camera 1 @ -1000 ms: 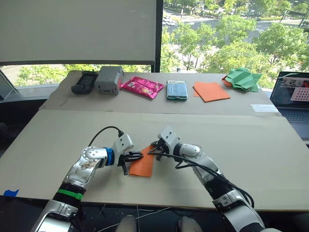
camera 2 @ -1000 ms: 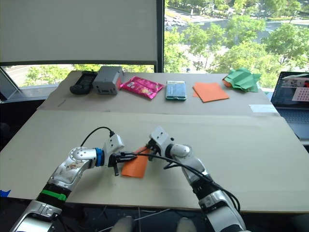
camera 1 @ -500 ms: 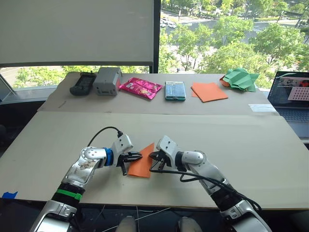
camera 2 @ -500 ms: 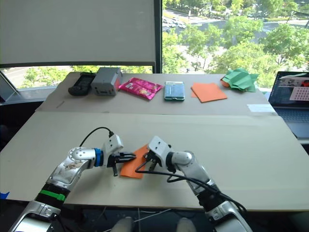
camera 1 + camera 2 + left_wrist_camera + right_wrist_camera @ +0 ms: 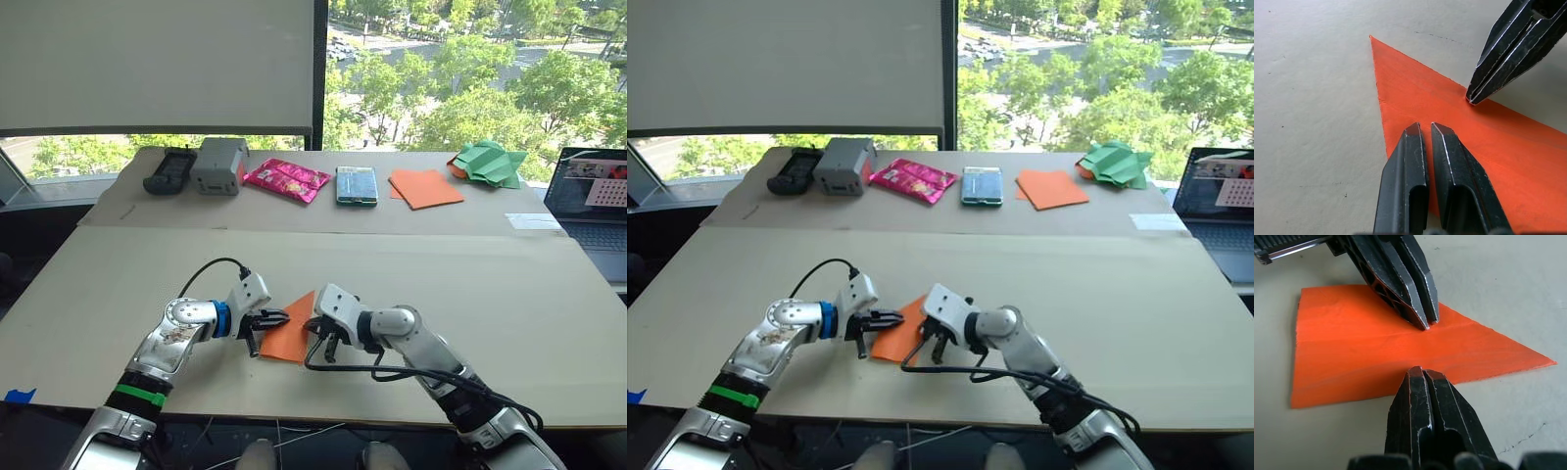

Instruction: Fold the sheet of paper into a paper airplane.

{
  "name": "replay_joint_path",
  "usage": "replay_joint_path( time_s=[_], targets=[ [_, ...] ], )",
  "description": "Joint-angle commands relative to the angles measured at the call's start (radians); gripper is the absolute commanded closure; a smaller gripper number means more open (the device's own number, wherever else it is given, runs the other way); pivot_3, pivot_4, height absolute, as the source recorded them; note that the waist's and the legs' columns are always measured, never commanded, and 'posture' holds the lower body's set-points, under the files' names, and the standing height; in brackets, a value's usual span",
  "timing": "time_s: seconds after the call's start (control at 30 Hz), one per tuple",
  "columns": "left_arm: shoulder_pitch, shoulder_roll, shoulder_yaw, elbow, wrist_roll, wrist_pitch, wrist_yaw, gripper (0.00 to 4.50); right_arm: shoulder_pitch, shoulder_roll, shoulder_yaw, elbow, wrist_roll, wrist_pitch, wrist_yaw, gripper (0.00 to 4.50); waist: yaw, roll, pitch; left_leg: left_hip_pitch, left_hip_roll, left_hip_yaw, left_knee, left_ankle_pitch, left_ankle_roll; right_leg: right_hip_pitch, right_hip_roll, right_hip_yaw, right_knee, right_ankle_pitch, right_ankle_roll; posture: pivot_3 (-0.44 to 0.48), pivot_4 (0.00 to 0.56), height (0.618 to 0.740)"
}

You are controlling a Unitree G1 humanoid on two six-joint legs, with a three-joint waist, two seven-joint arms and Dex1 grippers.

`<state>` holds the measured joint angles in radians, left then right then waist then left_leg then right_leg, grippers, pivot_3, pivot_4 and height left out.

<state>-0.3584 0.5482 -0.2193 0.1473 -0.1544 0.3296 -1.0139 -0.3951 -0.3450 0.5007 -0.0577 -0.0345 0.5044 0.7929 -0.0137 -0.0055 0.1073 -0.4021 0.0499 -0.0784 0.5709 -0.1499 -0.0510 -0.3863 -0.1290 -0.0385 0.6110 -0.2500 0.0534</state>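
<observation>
The sheet of paper is bright orange, folded to a pointed shape with crease lines, and lies flat on the near table. My left gripper is shut, its tips resting on the paper's left part. My right gripper is also shut and its tip touches the paper's right edge. In the right wrist view the left gripper's fingers press down on the middle crease. Neither gripper has the paper between its fingers.
On the far table stand a black remote, a grey box, a pink packet, a phone-like pack, a smooth orange square and green crumpled paper. A laptop sits at far right.
My right gripper has moved from the paper's far tip toward me along its right edge. The left gripper has stayed on the paper.
</observation>
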Motion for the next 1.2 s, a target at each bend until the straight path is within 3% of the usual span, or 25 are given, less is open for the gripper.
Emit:
replay_joint_path(
  time_s=[0.03, 0.57, 1.2],
  targets=[
    [0.02, 0.011, -0.025, 0.01, 0.028, 0.023, 0.001, 4.15, 0.083, -0.04, 0.117, 0.04, -0.022, 0.097, 0.07, 4.5, 0.0, 0.0, 0.0, 0.0, 0.0, 0.0, 0.0, 0.0, 0.0, 0.0, 0.0, 0.0, 0.0, 0.0, 0.0, 0.0, 0.15, 0.702],
    [0.027, 0.018, -0.028, 0.005, 0.031, 0.026, 0.0, 4.15, 0.099, -0.092, 0.193, -0.075, -0.052, 0.095, 0.106, 4.5, -0.001, 0.0, 0.0, 0.001, 0.0, 0.0, 0.0, 0.0, -0.001, 0.0, 0.0, 0.0, 0.0, 0.0, 0.0, 0.0, 0.15, 0.702],
    [0.068, 0.042, -0.027, -0.06, 0.022, 0.065, -0.001, 4.15, 0.115, -0.078, 0.275, -0.152, -0.099, 0.113, 0.132, 4.5, -0.008, 0.0, 0.0, 0.003, 0.001, 0.0, -0.001, -0.003, -0.002, 0.0, 0.0, 0.0, 0.0, -0.001, -0.001, 0.0, 0.15, 0.702]
  ],
)
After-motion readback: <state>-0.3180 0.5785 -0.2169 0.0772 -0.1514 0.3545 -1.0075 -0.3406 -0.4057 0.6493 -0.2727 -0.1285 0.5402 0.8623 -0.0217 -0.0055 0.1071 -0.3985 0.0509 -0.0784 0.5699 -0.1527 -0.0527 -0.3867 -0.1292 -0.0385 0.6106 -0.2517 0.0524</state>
